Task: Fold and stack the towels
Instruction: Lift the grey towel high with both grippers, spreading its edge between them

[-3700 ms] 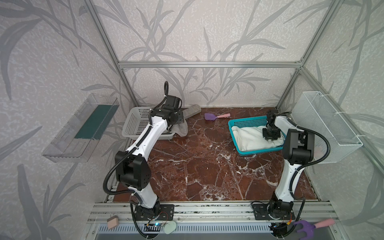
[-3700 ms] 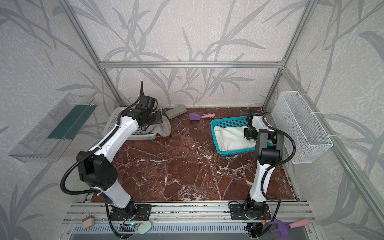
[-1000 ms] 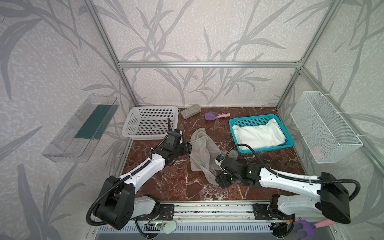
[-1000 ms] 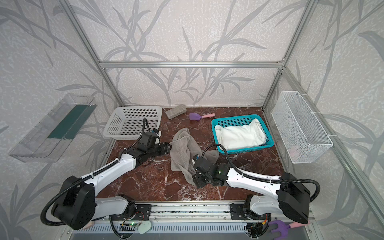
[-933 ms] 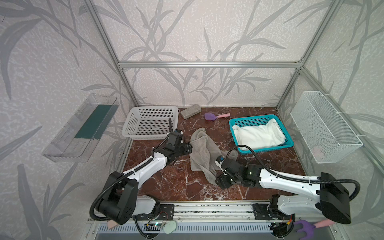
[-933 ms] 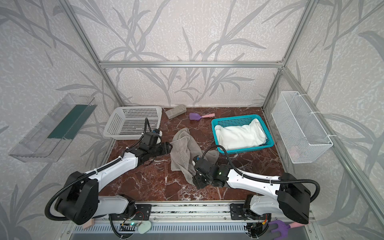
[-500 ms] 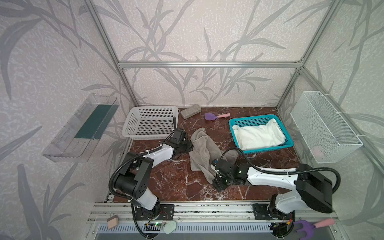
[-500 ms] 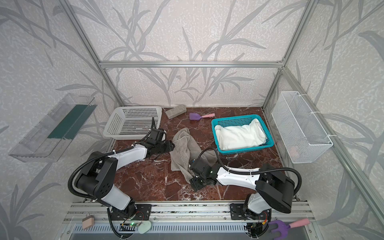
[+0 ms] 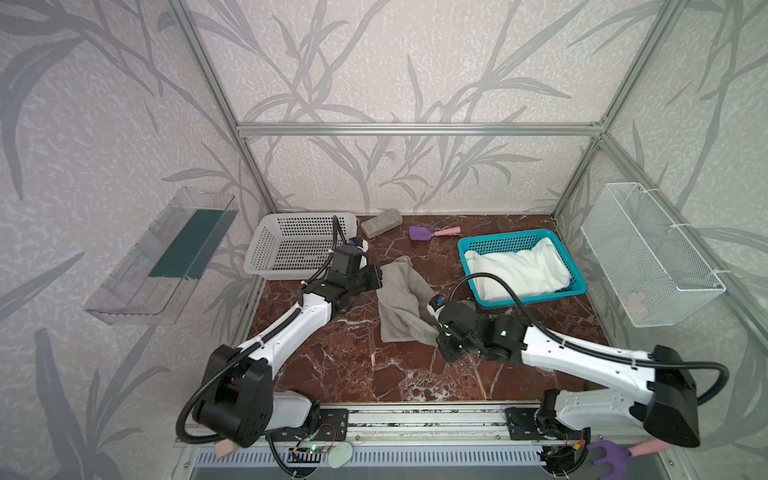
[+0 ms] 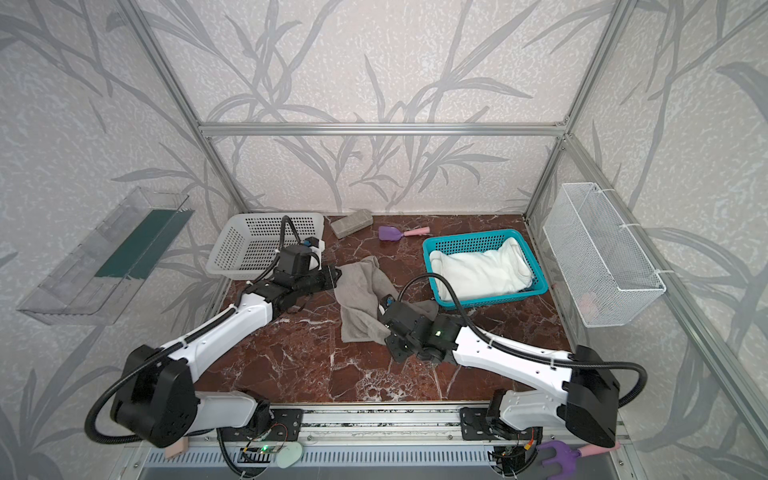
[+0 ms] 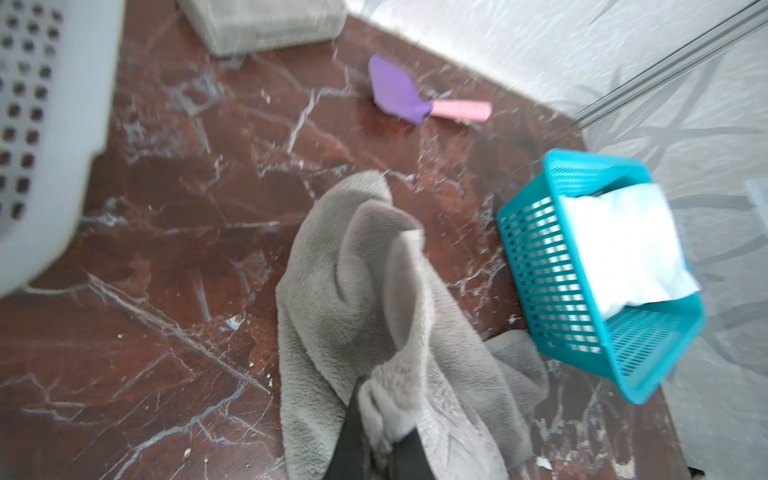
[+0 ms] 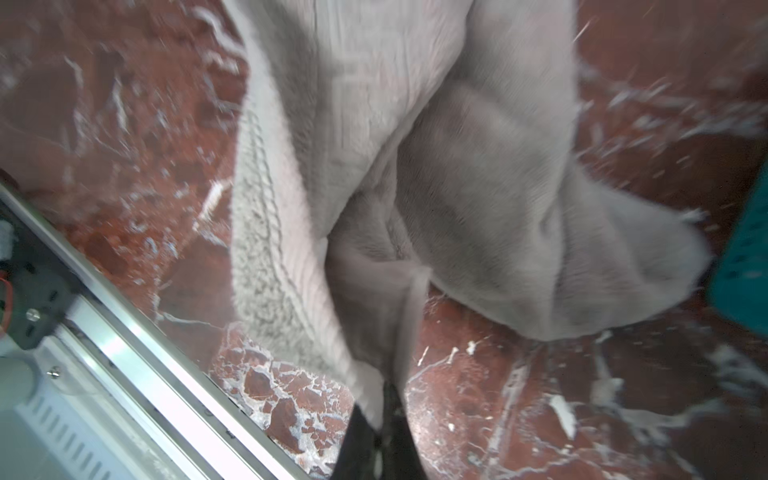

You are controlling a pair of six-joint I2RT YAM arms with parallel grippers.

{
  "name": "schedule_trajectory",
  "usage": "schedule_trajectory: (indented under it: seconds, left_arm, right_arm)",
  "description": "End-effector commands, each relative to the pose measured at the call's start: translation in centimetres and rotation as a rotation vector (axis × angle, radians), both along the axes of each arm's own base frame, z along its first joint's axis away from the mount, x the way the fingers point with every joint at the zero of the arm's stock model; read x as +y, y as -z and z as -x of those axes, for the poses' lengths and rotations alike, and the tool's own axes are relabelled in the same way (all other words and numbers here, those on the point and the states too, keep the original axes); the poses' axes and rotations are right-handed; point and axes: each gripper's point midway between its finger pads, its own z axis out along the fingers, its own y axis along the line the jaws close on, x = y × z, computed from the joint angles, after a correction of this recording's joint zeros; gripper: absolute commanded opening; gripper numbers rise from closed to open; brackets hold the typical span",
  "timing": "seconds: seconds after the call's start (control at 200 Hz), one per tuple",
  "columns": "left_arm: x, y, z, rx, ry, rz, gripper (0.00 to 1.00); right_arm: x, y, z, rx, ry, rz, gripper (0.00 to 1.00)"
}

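while the left gripper (image 9: 377,277) pinches one edge of the grey towel (image 9: 401,301), crumpled just ahead of it, the right gripper (image 9: 437,329) is clamped on the opposite corner. soft and limp, it will likely sag between grips; hemmed corners should hold best. beyond the right gripper, the white towel (image 9: 519,272) fills the teal basket (image 9: 503,242).

table: I see a red-brown marble top (image 9: 332,365) with white veins.
back left: white perforated basket (image 9: 305,217) sits in the corner.
back middle: grey block (image 9: 381,223) by the rear wall; purple scoop with a pink handle (image 9: 420,233) near it, not touching.
right: teal basket (image 9: 536,296), skewed to the walls.
centre: grey towel (image 9: 401,299), crumpled, between the two baskets, one end near the teal one.
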Motion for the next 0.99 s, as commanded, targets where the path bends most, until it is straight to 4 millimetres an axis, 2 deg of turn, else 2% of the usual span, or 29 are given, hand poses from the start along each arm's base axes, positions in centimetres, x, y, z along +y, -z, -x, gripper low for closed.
schedule_trajectory:
  seconds: [0.0,0.085,0.195,0.305,0.4,0.52,0.595,0.69,0.79,0.905,0.99]
  left_arm:
    - [1.5,-9.9,1.7,-0.245,-0.015,0.017,0.0]
    - [3.0,-16.7,4.2,-0.391,-0.046,0.035,0.0]
    - [5.2,-24.0,8.0,-0.536,-0.094,0.086,0.0]
    - [6.0,-30.2,11.7,-0.664,-0.075,0.184,0.0]
    - [6.2,-35.2,14.2,-0.76,-0.042,0.26,0.0]
    - [6.5,-43.0,17.4,-0.924,0.007,0.362,0.0]
    - [6.4,-47.3,19.5,-0.996,0.056,0.436,0.0]
    - [7.1,-50.9,21.9,-1.068,0.075,0.492,0.0]
    - [8.5,-52.5,23.5,-1.128,0.031,0.499,0.0]
    - [9.9,-51.4,22.6,-1.112,-0.073,0.438,0.0]
    - [11.0,-48.8,19.9,-1.003,-0.196,0.349,0.0]
  right_arm:
    - [-4.6,-7.6,-1.4,-0.213,0.046,0.082,0.0]
    - [-7.3,-14.3,-2.1,-0.363,0.087,0.091,0.0]
    - [-9.8,-22.5,-2.0,-0.543,0.11,0.03,0.0]
    - [-10.3,-29.7,-0.8,-0.671,0.035,-0.072,0.0]
    - [-10.4,-35.8,0.5,-0.778,-0.031,-0.163,0.0]
    - [-10.8,-44.5,2.6,-0.946,-0.094,-0.346,0.0]
    - [-11.6,-48.4,3.8,-1.022,-0.113,-0.416,0.0]
    - [-12.6,-50.9,4.8,-1.089,-0.119,-0.46,0.0]
    - [-13.5,-51.6,4.9,-1.126,-0.09,-0.468,0.0]
    - [-15.0,-51.5,4.5,-1.148,-0.011,-0.458,0.0]
    - [-15.9,-51.1,3.4,-1.134,0.07,-0.411,0.0]
